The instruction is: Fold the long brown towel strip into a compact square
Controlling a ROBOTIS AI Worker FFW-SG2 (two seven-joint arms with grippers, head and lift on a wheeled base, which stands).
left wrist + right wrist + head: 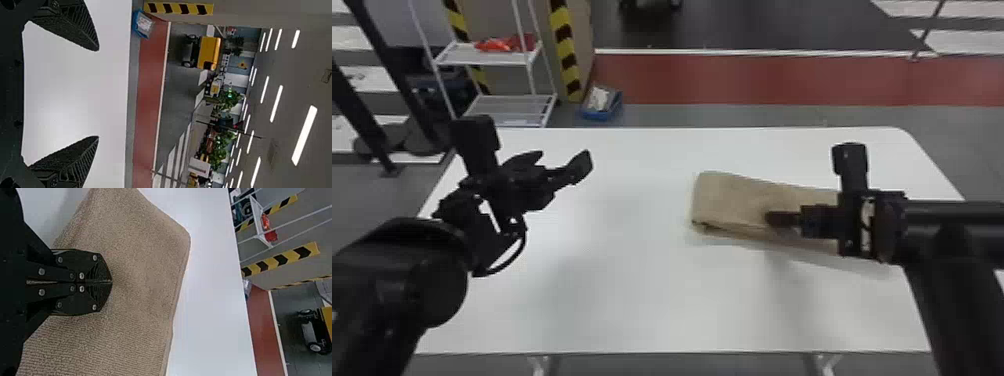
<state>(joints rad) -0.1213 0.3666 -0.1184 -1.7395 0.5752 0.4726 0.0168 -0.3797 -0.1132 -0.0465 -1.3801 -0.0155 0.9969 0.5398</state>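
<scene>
The white table (632,290) is being bounded by a straight far edge, a straight near edge and rounded far right corner. A wide stretch of its top is being left between the left gripper (565,158) and the towel (732,199), and another between the towel and the near edge. A narrower band is being left beyond the towel, towards the far edge.

The left side of the table is being overhung by the left arm (407,275), its gripper being held over the left part of the top with the jaws spread wide. The right edge is being crossed by the right arm (947,235), and part of the towel is being covered from sight by it. The right gripper (770,218) is being held over the towel; in the right wrist view its fingers (98,272) are being kept together, tip against tip, with towel seen around them. Whether the cloth is being pressed cannot be told.

Beyond the table, on the left, a white rack (482,59) is being used to hold red items (504,44). A striped post (564,50) is being seen beside it, and a blue box (600,105) near the post's foot.

The brown towel is being laid flat on the right half of the table as a folded, elongated band, running from near the middle towards the right. Its layers are being shown along the near side, slightly uneven, with a rounded corner and ribbed weave being shown in the right wrist view.
</scene>
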